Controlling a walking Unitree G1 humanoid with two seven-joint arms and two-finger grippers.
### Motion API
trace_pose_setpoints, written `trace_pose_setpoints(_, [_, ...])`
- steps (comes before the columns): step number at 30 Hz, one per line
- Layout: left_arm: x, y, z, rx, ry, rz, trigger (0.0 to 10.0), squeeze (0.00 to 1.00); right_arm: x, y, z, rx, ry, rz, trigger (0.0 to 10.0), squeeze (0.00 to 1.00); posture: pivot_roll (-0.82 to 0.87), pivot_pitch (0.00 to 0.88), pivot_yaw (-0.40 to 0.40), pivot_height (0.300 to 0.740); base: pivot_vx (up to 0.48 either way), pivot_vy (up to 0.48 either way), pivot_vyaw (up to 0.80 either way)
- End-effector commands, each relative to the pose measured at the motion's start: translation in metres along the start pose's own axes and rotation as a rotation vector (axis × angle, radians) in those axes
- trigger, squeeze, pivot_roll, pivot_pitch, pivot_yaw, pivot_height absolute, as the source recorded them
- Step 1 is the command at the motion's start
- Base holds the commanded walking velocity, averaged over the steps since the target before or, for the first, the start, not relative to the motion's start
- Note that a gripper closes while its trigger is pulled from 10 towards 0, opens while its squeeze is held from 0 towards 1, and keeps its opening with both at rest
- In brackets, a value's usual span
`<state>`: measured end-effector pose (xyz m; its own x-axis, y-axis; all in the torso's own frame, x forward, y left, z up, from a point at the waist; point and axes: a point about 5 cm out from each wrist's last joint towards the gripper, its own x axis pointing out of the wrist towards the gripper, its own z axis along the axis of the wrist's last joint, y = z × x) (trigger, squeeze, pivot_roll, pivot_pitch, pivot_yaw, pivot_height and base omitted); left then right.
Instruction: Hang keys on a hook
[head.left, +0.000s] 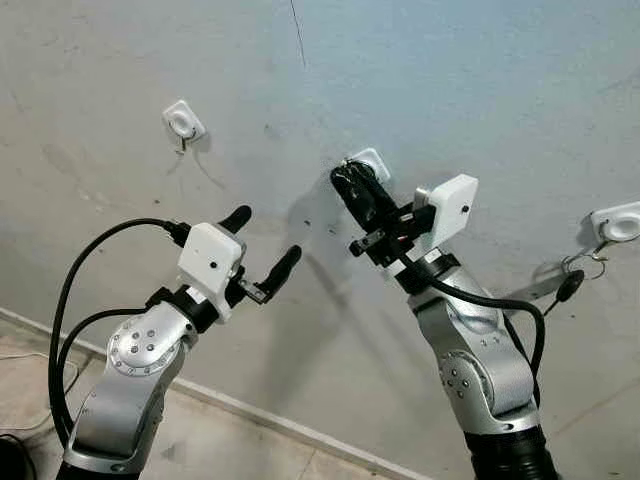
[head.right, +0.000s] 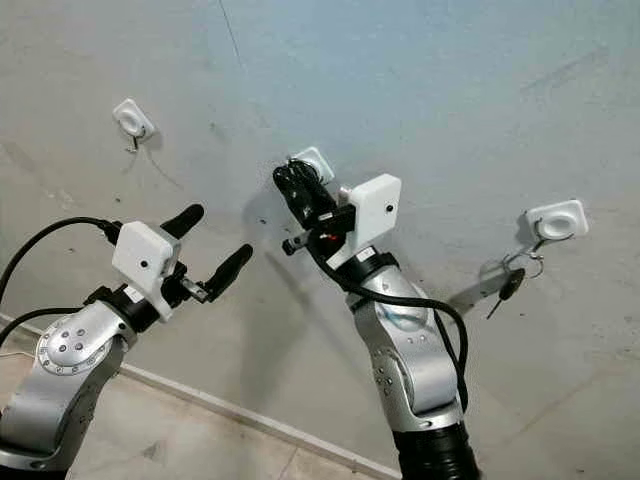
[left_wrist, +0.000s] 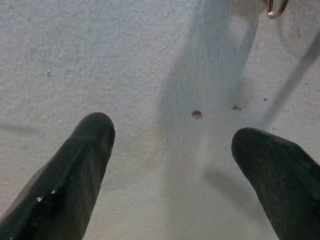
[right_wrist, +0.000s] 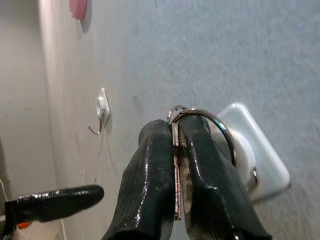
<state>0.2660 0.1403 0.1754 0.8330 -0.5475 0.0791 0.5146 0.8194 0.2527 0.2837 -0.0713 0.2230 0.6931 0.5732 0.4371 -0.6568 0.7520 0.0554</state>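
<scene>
Three hooks sit on the wall (head.left: 480, 70). My right gripper (right_wrist: 176, 150) pinches the keys (right_wrist: 176, 165), their ring (right_wrist: 210, 125) right up against the middle hook (right_wrist: 260, 165). My left gripper (head.left: 262, 250) hangs wide apart, near the wall.

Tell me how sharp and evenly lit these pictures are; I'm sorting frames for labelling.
Left eye view: sharp, soft daylight, the right gripper casting a broad shadow on the wall. Right wrist view: the key ring and middle hook are crisp, with glare streaks on the fingers. Left wrist view: the left gripper looks soft, the wall's texture sharp under grey shadows.
</scene>
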Motion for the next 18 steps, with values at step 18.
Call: trace_pose_setpoints(18, [0.001,-0.001,0.003,0.010,-0.008,-0.012,10.0,0.00,-0.012,-0.002,-0.012,-0.012,0.037,-0.012,10.0,0.00,0.26,0.000,-0.017,0.740,0.000,0.000,0.00])
